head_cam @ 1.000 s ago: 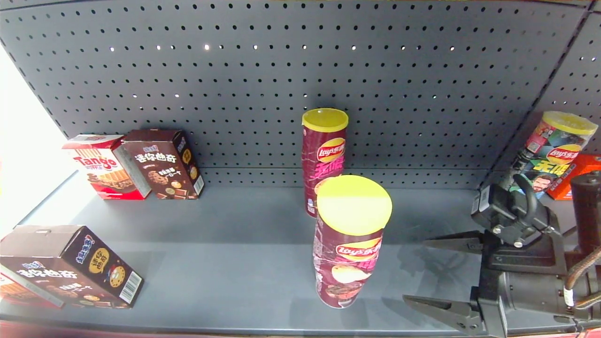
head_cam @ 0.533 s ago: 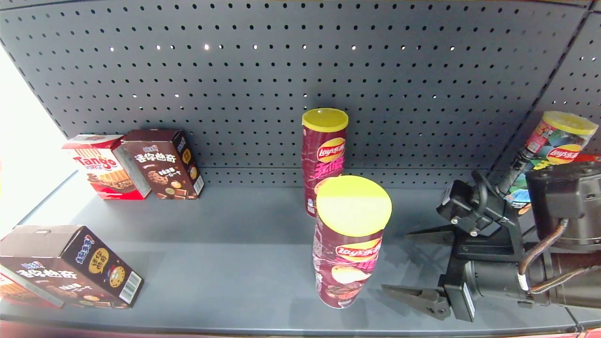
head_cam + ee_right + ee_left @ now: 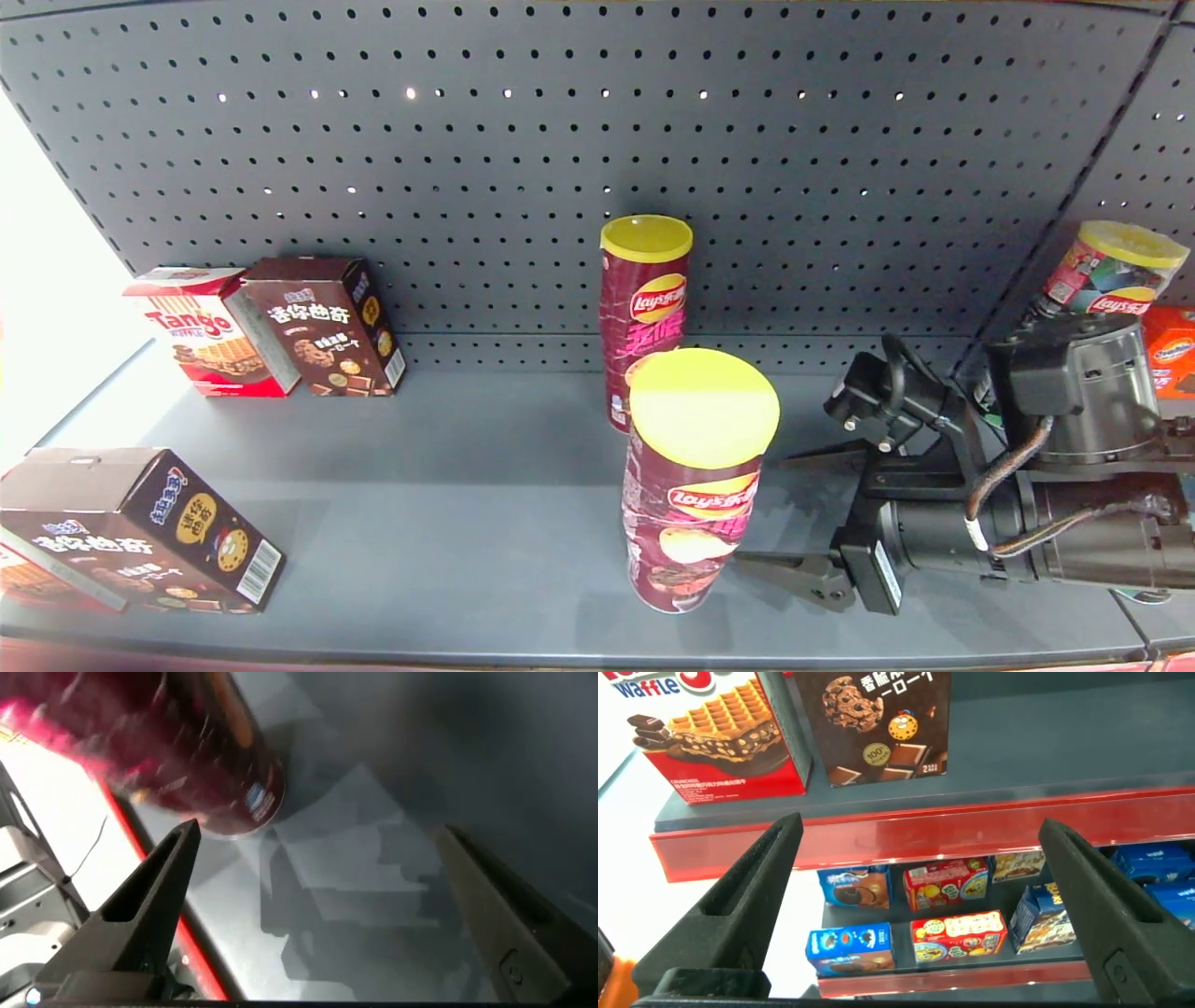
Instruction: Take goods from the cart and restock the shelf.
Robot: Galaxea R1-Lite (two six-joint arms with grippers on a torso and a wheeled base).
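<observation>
Two cans on shelf [image 3: 448, 495]: near can [image 3: 695, 485] and far can [image 3: 644, 308], both upright.
Right gripper [image 3: 767, 511]: we see its fingers [image 3: 794, 574] spread wide, empty, just right of near can.
Left gripper [image 3: 920, 829]: wide apart, empty.

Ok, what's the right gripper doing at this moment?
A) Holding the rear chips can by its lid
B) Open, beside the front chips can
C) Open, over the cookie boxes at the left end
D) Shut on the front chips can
B: the right gripper sits low over the shelf on the robot's right of the front chips can, its jaws spread with nothing between them.
</observation>
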